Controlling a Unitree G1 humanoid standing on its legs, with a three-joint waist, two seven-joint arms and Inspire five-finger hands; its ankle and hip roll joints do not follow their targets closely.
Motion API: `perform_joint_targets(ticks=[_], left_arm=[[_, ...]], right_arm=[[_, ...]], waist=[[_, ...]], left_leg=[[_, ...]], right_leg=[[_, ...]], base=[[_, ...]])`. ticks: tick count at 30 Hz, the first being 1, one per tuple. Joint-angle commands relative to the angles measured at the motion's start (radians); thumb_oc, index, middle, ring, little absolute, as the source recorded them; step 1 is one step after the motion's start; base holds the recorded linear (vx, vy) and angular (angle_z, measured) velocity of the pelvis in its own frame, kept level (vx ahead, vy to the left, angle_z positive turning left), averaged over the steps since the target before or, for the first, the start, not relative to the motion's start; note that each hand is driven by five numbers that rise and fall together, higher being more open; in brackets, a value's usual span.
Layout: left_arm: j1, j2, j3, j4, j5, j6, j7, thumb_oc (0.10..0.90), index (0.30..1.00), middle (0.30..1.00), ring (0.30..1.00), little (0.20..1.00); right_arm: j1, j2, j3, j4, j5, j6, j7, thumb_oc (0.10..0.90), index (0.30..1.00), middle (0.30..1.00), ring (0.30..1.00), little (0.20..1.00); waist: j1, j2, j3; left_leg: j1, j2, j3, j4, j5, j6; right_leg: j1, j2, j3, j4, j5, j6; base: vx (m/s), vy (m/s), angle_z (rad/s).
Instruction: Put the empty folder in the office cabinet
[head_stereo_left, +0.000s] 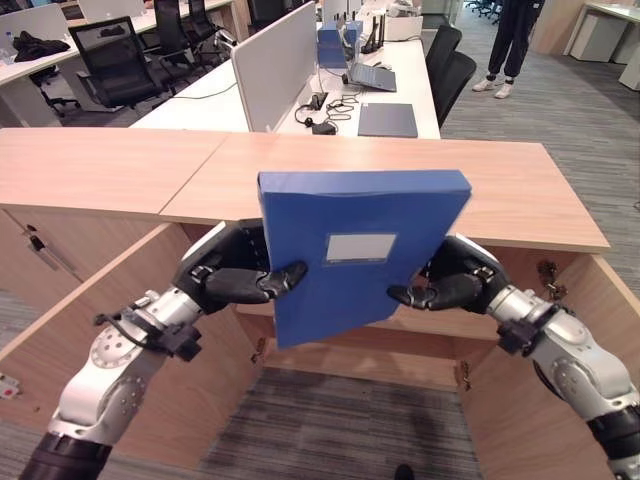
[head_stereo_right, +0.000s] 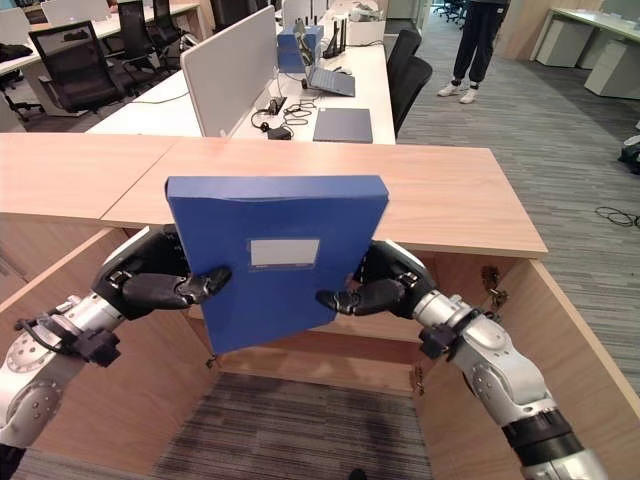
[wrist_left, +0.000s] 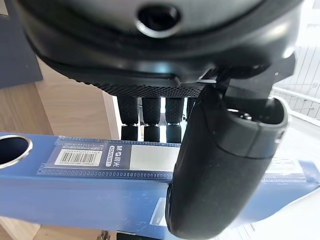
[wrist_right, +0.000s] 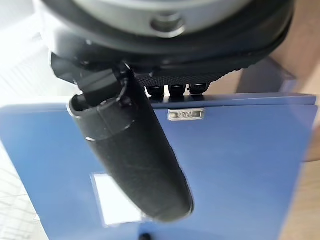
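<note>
Blue folder (head_stereo_left: 362, 255) upright above open cabinet (head_stereo_left: 420, 345), pinched in left hand (head_stereo_left: 235, 275), right hand (head_stereo_left: 455, 280) still open around its other side, thumbs on front, fingers mostly hidden behind; cabinet interior blocked.

Head stereo pair looks down at the cabinet (head_stereo_left: 520, 190); wrist cameras peer closely along each hand

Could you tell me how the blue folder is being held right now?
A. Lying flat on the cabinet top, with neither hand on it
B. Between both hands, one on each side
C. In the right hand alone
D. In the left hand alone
D: the blue folder is upright in front of the open cabinet, with the left hand pinching one side edge and the right hand still open around the other, thumbs across its front.
</note>
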Motion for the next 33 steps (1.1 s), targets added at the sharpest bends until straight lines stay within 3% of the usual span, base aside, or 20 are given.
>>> perform_joint_targets(ticks=[1, 11, 21, 28, 29, 30, 33], left_arm=[[-0.185, -0.013, -0.031, -0.083, -0.053, -0.086, -0.04, 0.4, 0.3, 0.3, 0.3, 0.3], [-0.201, -0.042, -0.047, -0.079, -0.05, -0.082, -0.041, 0.4, 0.3, 0.3, 0.3, 0.3], [-0.334, -0.169, -0.181, -0.086, -0.075, -0.079, -0.044, 0.4, 0.3, 0.3, 0.3, 0.3], [-0.336, -0.23, -0.208, -0.099, -0.11, -0.071, -0.053, 0.4, 0.3, 0.3, 0.3, 0.3], [-0.33, -0.24, -0.208, -0.098, -0.109, -0.071, -0.052, 0.4, 0.3, 0.3, 0.3, 0.3], [-0.33, -0.24, -0.208, -0.098, -0.109, -0.071, -0.052, 0.4, 0.3, 0.3, 0.3, 0.3], [-0.314, -0.257, -0.202, -0.101, -0.109, -0.068, -0.046, 0.4, 0.3, 0.3, 0.3, 0.3]], right_arm=[[-0.204, 0.034, 0.03, -0.035, 0.019, -0.126, 0.036, 0.8, 0.9, 0.9, 0.9, 0.9], [-0.228, 0.092, 0.042, 0.002, 0.022, -0.128, 0.029, 0.8, 0.9, 0.9, 0.9, 0.9], [-0.283, 0.264, 0.196, -0.023, 0.042, -0.103, 0.078, 0.8, 0.9, 0.9, 0.9, 0.9], [-0.269, 0.347, 0.258, -0.045, 0.074, -0.094, 0.109, 0.8, 0.9, 0.9, 0.9, 0.9], [-0.264, 0.363, 0.257, -0.049, 0.081, -0.097, 0.106, 0.491, 0.436, 0.436, 0.436, 0.436], [-0.264, 0.363, 0.257, -0.049, 0.081, -0.097, 0.106, 0.4, 0.3, 0.3, 0.3, 0.3], [-0.246, 0.394, 0.255, -0.051, 0.103, -0.107, 0.098, 0.4, 0.3, 0.3, 0.3, 0.3]], waist=[[-0.005, -0.024, -0.048], [0.0, -0.026, -0.046], [-0.003, -0.026, -0.044], [-0.007, -0.026, -0.043], [-0.007, -0.025, -0.043], [-0.007, -0.026, -0.044], [-0.008, -0.025, -0.044]], left_leg=[[0.027, -0.009, -0.007, -0.002, -0.08, -0.012], [0.021, -0.013, -0.009, -0.002, -0.071, -0.007], [0.027, -0.016, -0.013, -0.002, -0.082, -0.004], [0.028, -0.017, -0.011, -0.002, -0.082, -0.001], [0.028, -0.018, -0.01, -0.002, -0.082, -0.001], [0.028, -0.018, -0.01, -0.002, -0.082, -0.001], [0.03, -0.018, -0.009, -0.002, -0.083, 0.0]], right_leg=[[0.093, -0.058, 0.028, 0.028, -0.168, 0.085], [0.089, -0.06, 0.026, 0.031, -0.159, 0.083], [0.091, -0.061, 0.031, 0.038, -0.168, 0.081], [0.089, -0.059, 0.035, 0.038, -0.168, 0.079], [0.088, -0.059, 0.035, 0.037, -0.168, 0.079], [0.088, -0.059, 0.035, 0.037, -0.168, 0.079], [0.088, -0.059, 0.037, 0.038, -0.168, 0.078]], base=[[0.03, 0.006, 0.03], [-0.01, 0.0, 0.01], [-0.02, 0.005, 0.0], [0.0, 0.006, 0.02], [0.0, 0.0, 0.0], [0.0, 0.0, 0.0], [0.0, 0.0, 0.0]])
